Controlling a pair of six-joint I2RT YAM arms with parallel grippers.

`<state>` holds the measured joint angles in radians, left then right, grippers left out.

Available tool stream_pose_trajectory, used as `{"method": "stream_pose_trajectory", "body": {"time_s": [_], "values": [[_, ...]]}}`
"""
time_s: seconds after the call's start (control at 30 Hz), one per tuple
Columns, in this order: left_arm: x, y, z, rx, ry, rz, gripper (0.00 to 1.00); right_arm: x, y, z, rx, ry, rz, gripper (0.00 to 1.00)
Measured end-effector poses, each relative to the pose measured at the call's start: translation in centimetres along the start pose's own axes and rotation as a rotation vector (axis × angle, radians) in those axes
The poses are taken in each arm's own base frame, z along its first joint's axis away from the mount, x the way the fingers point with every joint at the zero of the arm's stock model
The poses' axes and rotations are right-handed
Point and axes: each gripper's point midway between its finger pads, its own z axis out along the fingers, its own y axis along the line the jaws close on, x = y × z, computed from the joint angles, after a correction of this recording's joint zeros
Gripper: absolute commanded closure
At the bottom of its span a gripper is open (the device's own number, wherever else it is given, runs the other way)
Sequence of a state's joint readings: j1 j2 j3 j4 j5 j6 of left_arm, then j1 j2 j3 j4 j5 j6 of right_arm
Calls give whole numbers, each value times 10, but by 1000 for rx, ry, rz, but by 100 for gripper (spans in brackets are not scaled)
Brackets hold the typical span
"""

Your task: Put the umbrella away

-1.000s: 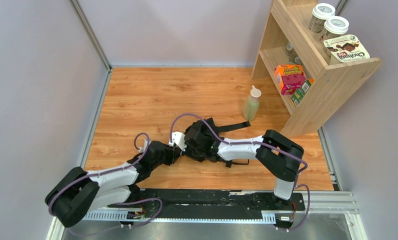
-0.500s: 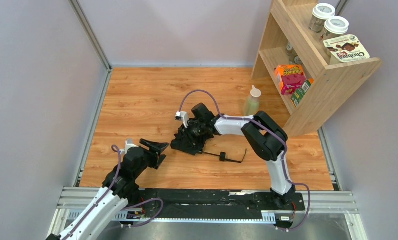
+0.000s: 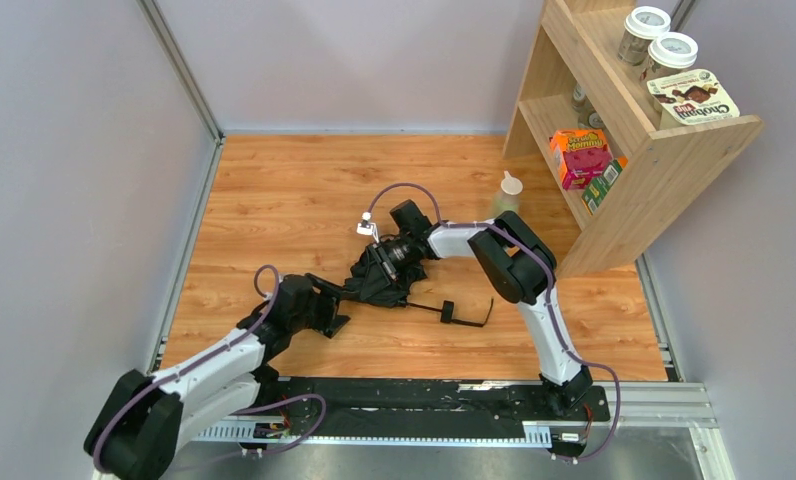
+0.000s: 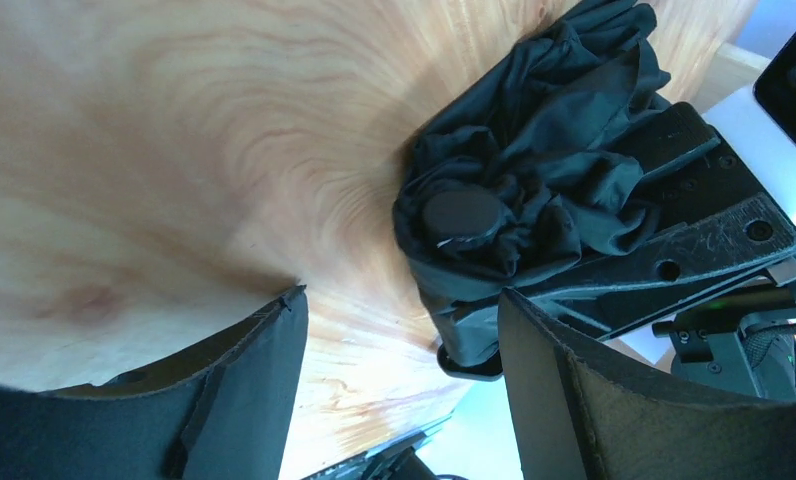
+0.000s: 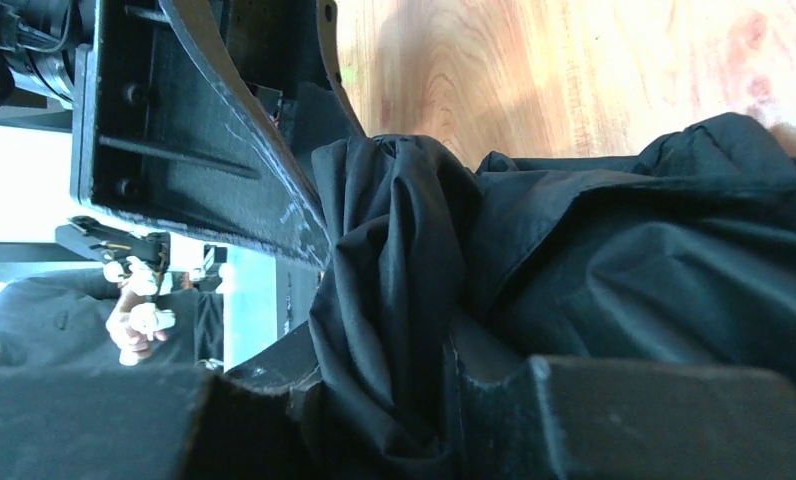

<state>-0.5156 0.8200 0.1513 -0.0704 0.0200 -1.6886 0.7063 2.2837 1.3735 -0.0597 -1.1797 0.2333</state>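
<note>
- The umbrella (image 3: 389, 281), a black compact one with its fabric crumpled into a loose bundle, lies on the wooden worktop (image 3: 274, 210) near the middle, with its thin shaft and strap handle trailing out toward the right arm's side.
- Your right gripper (image 3: 386, 262) reaches across to the bundle, and its jaws pinch a fold of the canopy between them. In the right wrist view the dark cloth fills the space between the two jaws, pressed against both. This hold seems meant to pin the bundle so it does not slide.
- Your left gripper (image 4: 399, 395) sits just short of the bundle with its jaws spread wide and nothing between them. In the left wrist view the umbrella's round black end cap (image 4: 461, 215) lies ahead of the jaws and slightly toward the right-hand jaw, with bare wood directly between the two jaws.
- The wide spread reads as readiness to take a fresh grip on the cap end while your other arm steadies the fabric.
- Beyond the right jaws, well apart from the umbrella, stand a squeeze bottle (image 3: 507, 199) and a wooden shelf unit (image 3: 634, 150) holding boxes and jars.
- The umbrella is not yet put away; it rests wholly on the worktop.
</note>
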Motion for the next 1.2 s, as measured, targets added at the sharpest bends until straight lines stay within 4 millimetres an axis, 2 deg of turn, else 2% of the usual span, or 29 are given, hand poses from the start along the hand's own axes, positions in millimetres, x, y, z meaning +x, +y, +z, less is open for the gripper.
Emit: {"method": "stream_pose_trajectory", "body": {"time_s": [0.13,0.37,0.53,0.67,0.83,0.87,1.0,1.03,1.07,1.13,1.17,1.2], "values": [[5,-11,10,7,26,7,23,-1,1,-1,-25,6,43,100],[-5,-27,3,74,-32,-3,23,-2,1,-2,-42,3,69,100],[-8,-18,19,31,-48,-31,25,-3,2,-3,-62,0,89,100],[-5,-28,33,77,-37,-36,31,-4,1,-5,-68,-4,108,100],[-3,-35,45,124,-61,-15,58,-6,2,-5,-80,-1,118,100],[-3,-34,46,128,-71,-13,67,-7,2,-5,-81,0,119,100],[-7,-34,48,159,-94,-34,86,-10,2,-6,-81,5,131,100],[-7,-34,48,165,-94,-33,88,-10,2,-6,-79,6,132,100],[-7,-33,49,169,-96,-31,92,-10,2,-6,-74,6,133,98],[-7,-32,50,176,-97,-23,95,-11,3,-7,-62,4,129,82],[-7,-32,50,179,-96,-19,99,-12,3,-7,-53,1,125,72],[-6,-33,50,183,-94,-17,100,-14,4,-8,-39,-4,117,57]]}}
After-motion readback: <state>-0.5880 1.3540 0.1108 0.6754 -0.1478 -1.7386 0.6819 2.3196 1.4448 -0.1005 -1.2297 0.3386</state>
